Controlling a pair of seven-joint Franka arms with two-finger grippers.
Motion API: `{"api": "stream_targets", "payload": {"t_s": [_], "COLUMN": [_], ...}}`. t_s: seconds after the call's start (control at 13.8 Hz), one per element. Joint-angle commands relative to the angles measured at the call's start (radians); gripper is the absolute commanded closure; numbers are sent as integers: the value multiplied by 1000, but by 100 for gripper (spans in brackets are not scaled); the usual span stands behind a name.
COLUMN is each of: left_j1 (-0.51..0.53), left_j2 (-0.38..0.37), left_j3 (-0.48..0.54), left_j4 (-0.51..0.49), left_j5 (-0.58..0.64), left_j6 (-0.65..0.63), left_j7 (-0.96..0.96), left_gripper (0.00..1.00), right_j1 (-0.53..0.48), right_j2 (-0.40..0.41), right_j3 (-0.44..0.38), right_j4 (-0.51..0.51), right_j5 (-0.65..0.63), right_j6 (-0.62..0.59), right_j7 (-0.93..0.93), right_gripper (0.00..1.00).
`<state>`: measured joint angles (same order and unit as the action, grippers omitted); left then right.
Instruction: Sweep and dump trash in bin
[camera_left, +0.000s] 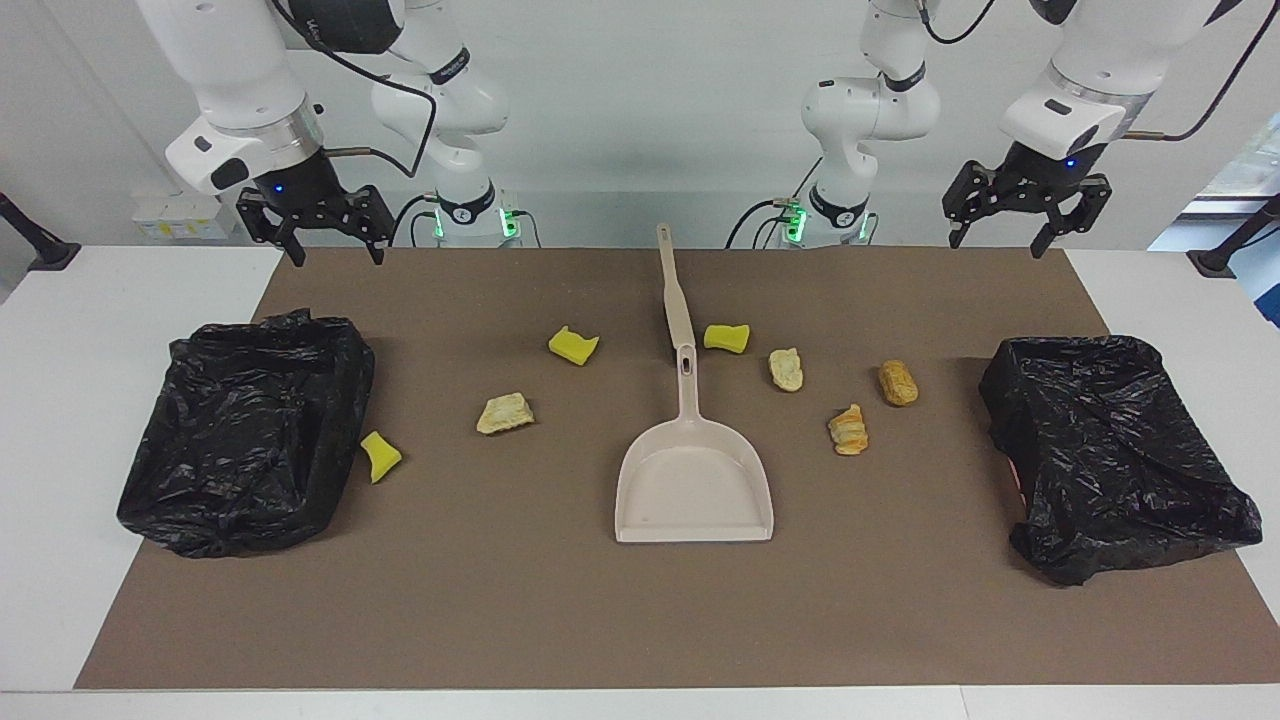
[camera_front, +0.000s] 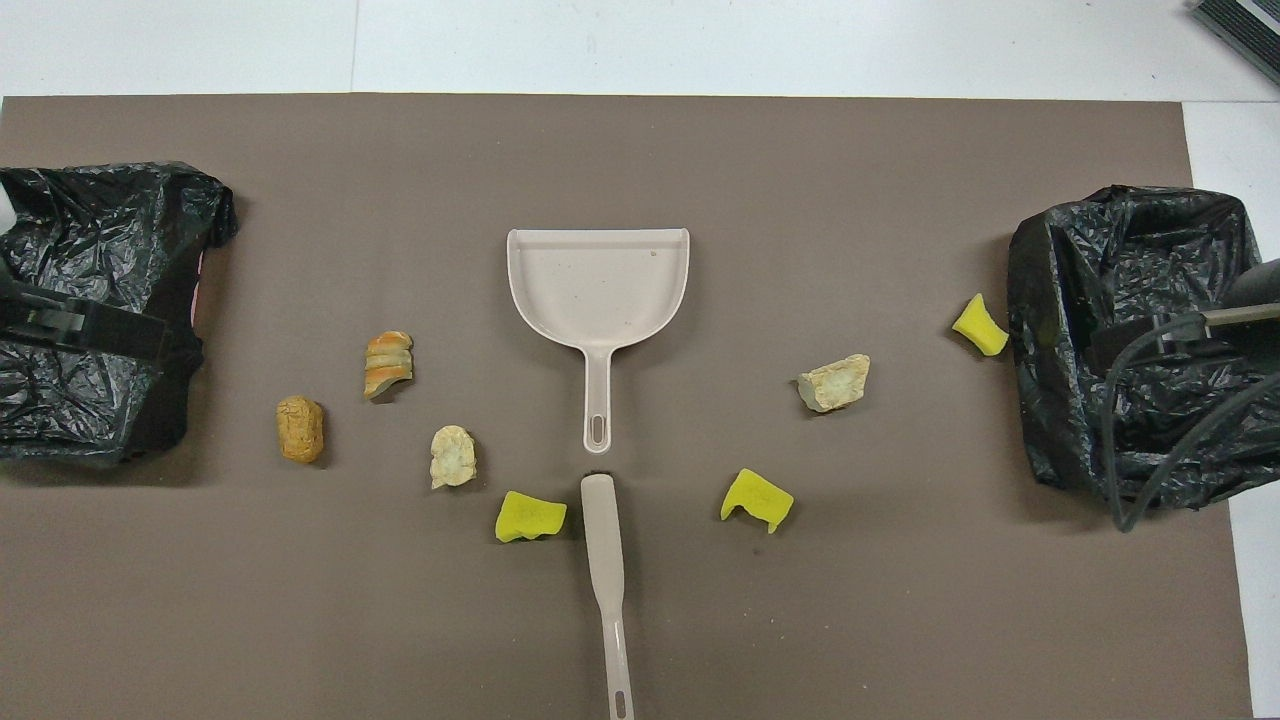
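Trash (camera_left: 505, 413): seven scraps; two bins (camera_left: 245, 430).

your left end effector (camera_left: 1027, 226) hangs raised at its own end of the table, fingers spread apart and pointing down, holding nothing. your right end effector (camera_left: 316, 238) mirrors it at the other end, also spread wide and empty, both arms waiting.
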<state>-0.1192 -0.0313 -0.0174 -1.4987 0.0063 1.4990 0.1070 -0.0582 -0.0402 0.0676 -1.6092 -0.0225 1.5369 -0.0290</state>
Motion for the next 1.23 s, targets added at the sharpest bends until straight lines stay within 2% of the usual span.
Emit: {"api": "stream_targets", "payload": {"t_s": [0.0,1.16], "left_j1": [3,-7], "left_j2": [-33,-32], "left_j3": [-1,-13], "left_j4": [-40,-37], "left_j5": [-12,-12], "left_j6": [26,27], "left_j7": [11,-4], "left_gripper": [0,0], "right_j1": [-3,1], "right_j2": [-24,-33], "right_j3": [3,3], "right_j4": [-29,-41], "right_j5": [12,10], "right_j6": [9,9], "right_j7": [21,20], "right_gripper": [0,0]}}
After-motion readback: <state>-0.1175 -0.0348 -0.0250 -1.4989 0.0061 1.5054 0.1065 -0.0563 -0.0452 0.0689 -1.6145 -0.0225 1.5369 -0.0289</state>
